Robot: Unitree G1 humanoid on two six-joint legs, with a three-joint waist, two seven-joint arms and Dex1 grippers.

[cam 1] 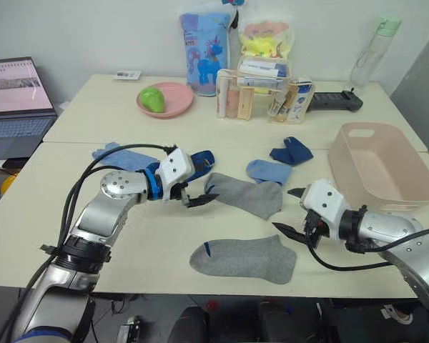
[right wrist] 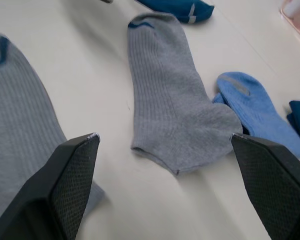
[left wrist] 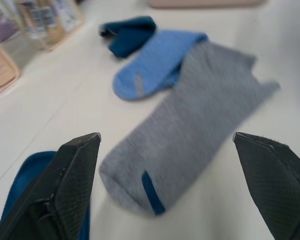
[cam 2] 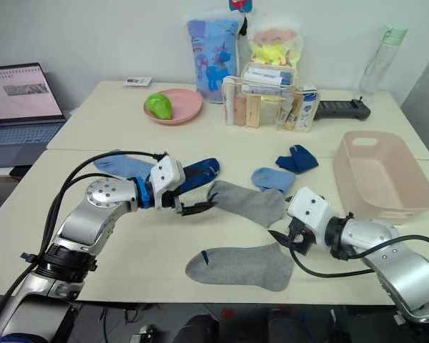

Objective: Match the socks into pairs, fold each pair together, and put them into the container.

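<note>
Grey ribbed knit with a navy cuff tab marks two of the socks: one grey sock (cam 1: 247,194) lies mid-table, its cuff just in front of our left gripper (cam 1: 195,197), whose black cross-hatched fingers are spread wide and hold nothing; the other grey sock (cam 1: 244,258) lies flat near the table's front edge, just beside our right gripper (cam 1: 292,211), also spread wide and empty. We can read no writing on the packets and bottles at the back. A light blue sock (cam 1: 269,171) sits touching the far end of the mid-table grey sock, with a folded navy sock (cam 1: 292,151) just beyond it. Behind the left gripper lie a second navy sock (cam 1: 202,159) and a second light blue sock (cam 1: 123,157). The pale pink plastic container (cam 1: 381,168), rectangular with rounded corners and a handle slot, stands at the right, holding no socks. A round pink plate (cam 1: 169,101) with a green fruit (cam 1: 153,99) sits at the back, and an open laptop (cam 1: 16,106) stands to the far left.
</note>
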